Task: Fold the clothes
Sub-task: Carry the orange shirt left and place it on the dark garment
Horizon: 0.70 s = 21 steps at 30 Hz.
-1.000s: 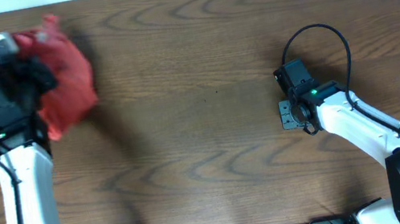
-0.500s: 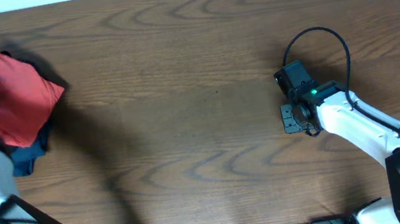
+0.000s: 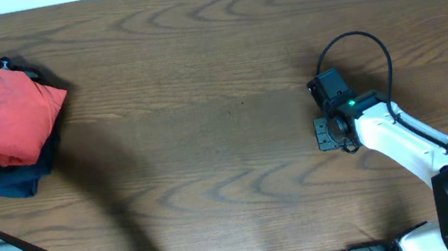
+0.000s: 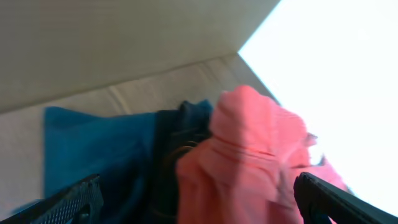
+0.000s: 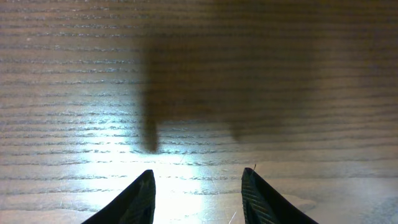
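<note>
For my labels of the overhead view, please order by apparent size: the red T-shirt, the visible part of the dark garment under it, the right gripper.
1. red T-shirt, largest.
2. dark garment, only edges showing under the shirt.
3. right gripper, smallest; its jaws barely show from above.

t-shirt (image 3: pixel 1 110) atop other garments (image 3: pixel 6 183), far left
</note>
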Motion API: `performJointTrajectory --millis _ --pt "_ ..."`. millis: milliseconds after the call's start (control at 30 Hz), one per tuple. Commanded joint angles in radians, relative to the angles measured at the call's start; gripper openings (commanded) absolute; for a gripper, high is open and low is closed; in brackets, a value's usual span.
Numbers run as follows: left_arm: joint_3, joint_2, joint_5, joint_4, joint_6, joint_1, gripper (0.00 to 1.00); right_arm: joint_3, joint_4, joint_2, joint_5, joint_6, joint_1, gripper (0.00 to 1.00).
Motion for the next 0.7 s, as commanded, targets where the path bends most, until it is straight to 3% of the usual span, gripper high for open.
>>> performJointTrajectory --millis 0,100,200,300,433,667 --pt "0.061 -0.067 0.147 0.037 -0.074 -0.003 0.98 0.001 -0.001 0.000 -0.001 0.000 -0.005 0.44" --pt "0.085 -0.117 0.203 0.042 -0.100 -0.018 0.98 0.001 0.010 0.000 -0.001 0.000 -0.005 0.52" --pt "0.093 -0.164 0.241 0.040 -0.099 -0.071 0.98 0.001 0.041 0.000 -0.002 0.000 -0.005 0.76" --pt "0.093 -0.183 0.242 -0.002 -0.078 -0.154 0.98 0.001 0.087 0.000 -0.033 0.000 -0.005 0.92" --pt "0.093 -0.185 0.230 -0.123 0.053 -0.324 0.98 0.001 0.165 0.000 -0.107 0.000 -0.005 0.95" --pt "0.093 -0.184 -0.045 -0.409 0.291 -0.681 0.98 0.001 0.260 0.000 -0.162 0.000 -0.006 0.99"
